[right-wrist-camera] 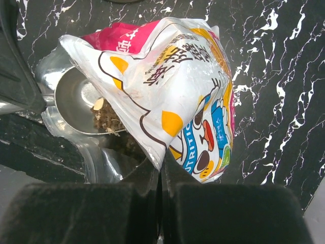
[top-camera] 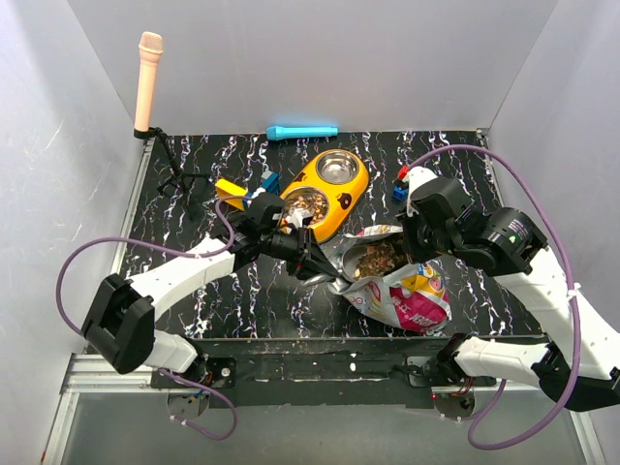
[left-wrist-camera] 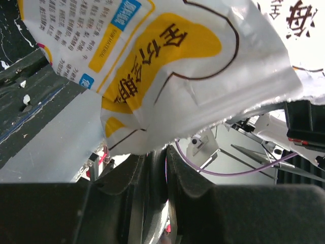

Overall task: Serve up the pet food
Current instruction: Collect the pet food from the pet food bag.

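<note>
Left gripper (left-wrist-camera: 156,155) is pinched shut on the scoop handle. Right gripper (right-wrist-camera: 160,170) is clamped on the bag's lip. The bag lies close to the table's (top-camera: 252,310) near edge, mouth just beside the bowl (top-camera: 351,199). I see open marble left of the left arm. Top view shows kibble (top-camera: 378,260) in the bag mouth and in the bowl's near cup. Right wrist shows it deeper inside the foil.

One foil bag (top-camera: 415,298), one yellow double bowl (top-camera: 342,206), one blue cylinder (top-camera: 302,132).
</note>
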Controlling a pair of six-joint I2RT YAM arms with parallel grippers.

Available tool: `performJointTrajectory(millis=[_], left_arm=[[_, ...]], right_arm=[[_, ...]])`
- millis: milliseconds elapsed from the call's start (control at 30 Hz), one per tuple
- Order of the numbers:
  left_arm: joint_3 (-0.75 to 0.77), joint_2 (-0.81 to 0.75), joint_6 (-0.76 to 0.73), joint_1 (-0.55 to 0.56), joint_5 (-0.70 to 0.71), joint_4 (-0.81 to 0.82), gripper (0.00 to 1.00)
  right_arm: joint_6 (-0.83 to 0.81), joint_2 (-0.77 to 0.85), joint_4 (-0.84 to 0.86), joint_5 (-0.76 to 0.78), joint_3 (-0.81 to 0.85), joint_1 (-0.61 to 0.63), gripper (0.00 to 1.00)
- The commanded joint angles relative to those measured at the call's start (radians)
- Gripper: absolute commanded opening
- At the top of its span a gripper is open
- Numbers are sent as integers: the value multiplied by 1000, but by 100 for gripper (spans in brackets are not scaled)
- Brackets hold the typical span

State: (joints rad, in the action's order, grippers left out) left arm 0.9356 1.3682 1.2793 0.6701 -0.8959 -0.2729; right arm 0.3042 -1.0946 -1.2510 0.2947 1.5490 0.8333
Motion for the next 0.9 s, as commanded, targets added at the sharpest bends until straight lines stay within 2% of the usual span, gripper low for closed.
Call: performJointTrajectory(millis=[0,33,67,133,233,333,367,400,467,533,633,667,700,767,833,867], left_arm=[[45,-70,-18,-38,0,-9,0],[10,-102,-9,-59,-14,-24,0],[-38,-131,38,-78,-46,30,0],[-99,-65,113,-83,-75,219,0],[4,75,19,-58,-115,191,0],[28,-38,-84,-89,-109,-20,0],[-3,-72,-69,-98,-100,12,0],[-47,-67,1,-98,-100,134,0],[-92,21,127,-83,-109,340,0],[-45,43,118,-69,-100,342,0],[-52,-70,36,-90,-89,171,0],[-82,-81,52,-93,-81,207,0],[-127,-63,142,-89,-80,344,0],[-130,44,186,-83,-106,473,0],[-107,34,170,-87,-120,457,0],[-109,-9,134,-107,-124,386,0]], right_arm=[[-17,45,97,64,120,3,1],[-16,51,104,61,112,1,1],[-16,56,110,55,106,3,1],[-19,55,111,50,100,3,1],[-23,44,105,50,105,0,1],[-27,38,105,57,117,0,1],[-30,35,108,54,115,0,1],[-31,33,107,50,117,-2,1],[-37,25,107,40,121,-3,1],[-36,16,94,41,134,-3,1],[-33,27,113,41,112,-3,1],[-33,29,119,37,106,-6,1],[-36,25,120,29,108,-8,1],[-45,7,113,17,121,-8,1],[-53,-2,107,27,135,-8,1],[-56,-1,108,34,135,-8,1]])
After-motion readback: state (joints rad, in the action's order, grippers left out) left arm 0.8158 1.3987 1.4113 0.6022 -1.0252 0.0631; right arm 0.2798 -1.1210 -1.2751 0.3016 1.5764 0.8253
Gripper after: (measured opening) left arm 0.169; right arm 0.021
